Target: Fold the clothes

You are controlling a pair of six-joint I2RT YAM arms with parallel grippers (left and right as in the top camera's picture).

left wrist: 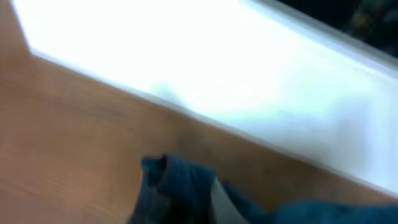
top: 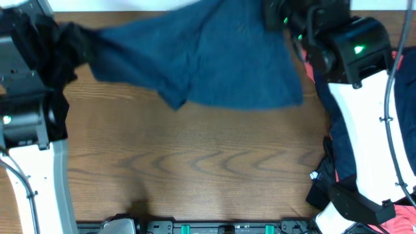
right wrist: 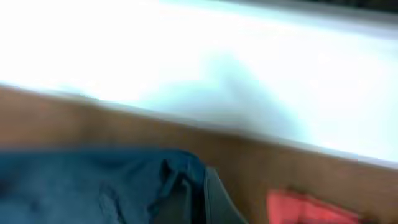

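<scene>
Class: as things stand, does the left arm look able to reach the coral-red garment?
Probably not: the left gripper is shut on the navy garment, and the coral-red garment lies far off under the right arm.

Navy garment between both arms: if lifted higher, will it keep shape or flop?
Likely floppy: the navy garment creases and bunches at its gripped corner, so unsupported edges should hang. Probably light for its size, looking like thin cloth. It may drag on the wooden table rather than slide.
</scene>
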